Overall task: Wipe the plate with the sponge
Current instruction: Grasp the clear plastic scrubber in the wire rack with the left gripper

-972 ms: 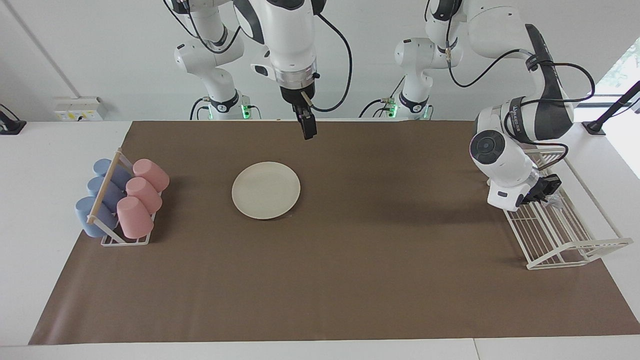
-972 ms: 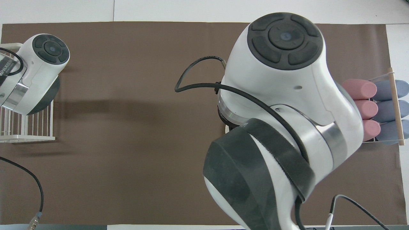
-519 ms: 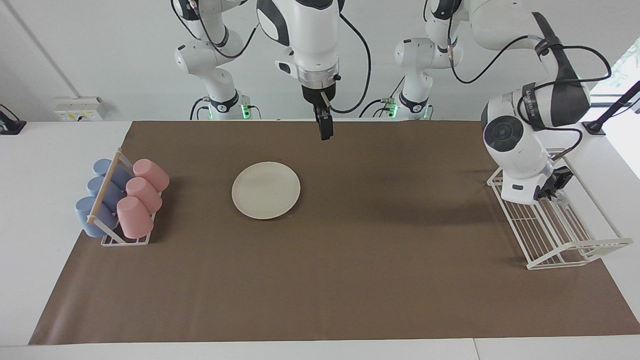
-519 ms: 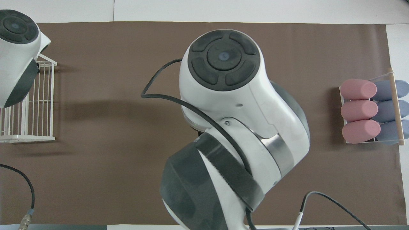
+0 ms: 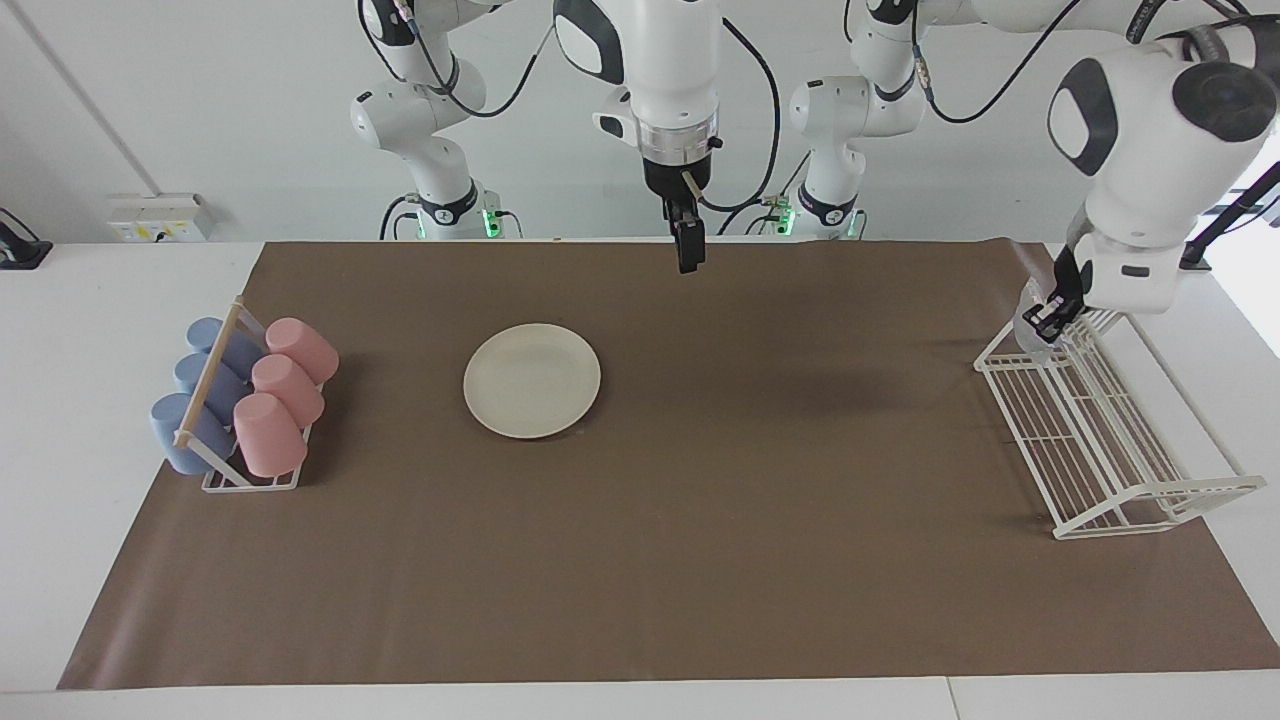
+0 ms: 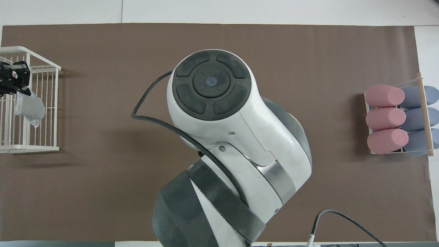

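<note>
Plate (image 5: 532, 380) lies flat and bare on the brown mat (image 5: 700, 560) that covers the surface, toward the right arm's end of it and well apart from everything else. In the overhead view the right arm's bulk hides it.

Sponge (image 6: 30, 108), a silvery wrinkled wad, hangs from the left gripper (image 6: 15, 90), whose jaws are pressed together on its upper edge. That gripper is raised over the white wire rack (image 5: 1100, 450), at the left arm's end of the surface; in the facing view the sponge (image 5: 1030, 325) shows as a pale scrap just under the black fingertips, clear of the rack's wires.

Over the middle of the mat hangs the right gripper (image 5: 687, 255), pointing straight down. It is well above the mat and holds nothing, with the plate about as far from the robots as the spot beneath it. Its jaws are seen edge-on, so the gap does not show, but they stand spread.

At the right arm's end of the mat a small rack (image 5: 215, 400) carries three pink cups (image 5: 285, 385) and three blue cups (image 5: 205, 385) lying on their sides in two rows.
</note>
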Robot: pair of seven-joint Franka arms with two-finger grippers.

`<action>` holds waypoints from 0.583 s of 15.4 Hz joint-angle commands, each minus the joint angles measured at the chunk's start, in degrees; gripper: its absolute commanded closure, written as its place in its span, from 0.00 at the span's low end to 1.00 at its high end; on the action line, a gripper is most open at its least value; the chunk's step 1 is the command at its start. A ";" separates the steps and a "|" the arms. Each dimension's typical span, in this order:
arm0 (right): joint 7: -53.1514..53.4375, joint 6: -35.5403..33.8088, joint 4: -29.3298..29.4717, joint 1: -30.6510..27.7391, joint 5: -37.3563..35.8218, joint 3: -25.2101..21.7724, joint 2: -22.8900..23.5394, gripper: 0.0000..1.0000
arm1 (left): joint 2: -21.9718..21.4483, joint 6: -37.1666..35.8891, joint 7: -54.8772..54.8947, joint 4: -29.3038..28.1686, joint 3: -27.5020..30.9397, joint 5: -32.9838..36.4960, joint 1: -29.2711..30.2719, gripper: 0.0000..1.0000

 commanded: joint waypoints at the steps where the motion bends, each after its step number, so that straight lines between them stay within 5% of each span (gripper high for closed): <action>1: 0.97 1.11 -0.54 0.10 1.00 0.06 -0.38 0.00 | -1.48 -2.46 -0.14 -0.63 0.02 -15.11 4.19 1.00; 4: 1.41 1.11 -0.89 0.10 1.00 -0.03 -0.47 0.00 | -4.81 -1.85 0.99 -7.37 -0.06 -28.65 7.97 1.00; 9: 4.31 1.90 -1.15 0.19 2.06 0.06 -0.73 0.00 | -15.53 6.92 10.74 -28.37 0.11 -48.62 8.78 1.00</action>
